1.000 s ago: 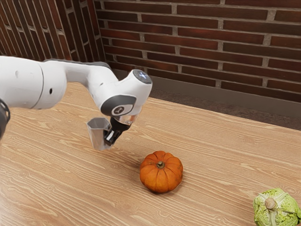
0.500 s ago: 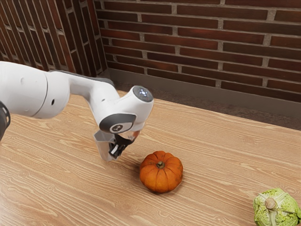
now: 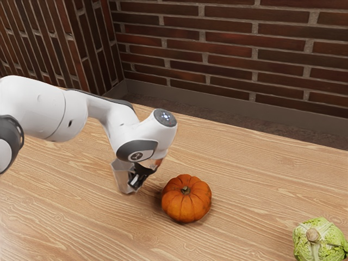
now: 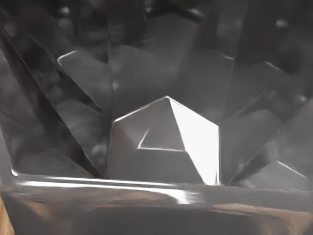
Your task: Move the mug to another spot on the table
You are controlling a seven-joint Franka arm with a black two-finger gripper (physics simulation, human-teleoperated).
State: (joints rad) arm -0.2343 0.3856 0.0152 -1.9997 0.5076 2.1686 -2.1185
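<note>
Beside one pumpkin [image 3: 186, 198]: one mug [image 3: 120, 176], fingers [image 3: 136, 179] clenched on its wall; one cabbage [image 3: 319, 241] well apart on table [image 3: 261, 163].

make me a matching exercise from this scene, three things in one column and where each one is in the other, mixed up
Things:
1. grey faceted mug
2. orange ribbed pumpkin
3. pale green leafy cabbage

Places:
A. at the exterior view's lower right corner, on the wooden table
B. in the black gripper, at the exterior view's left of the other two
C. between the other two

Pairs: 1-B, 2-C, 3-A
</note>
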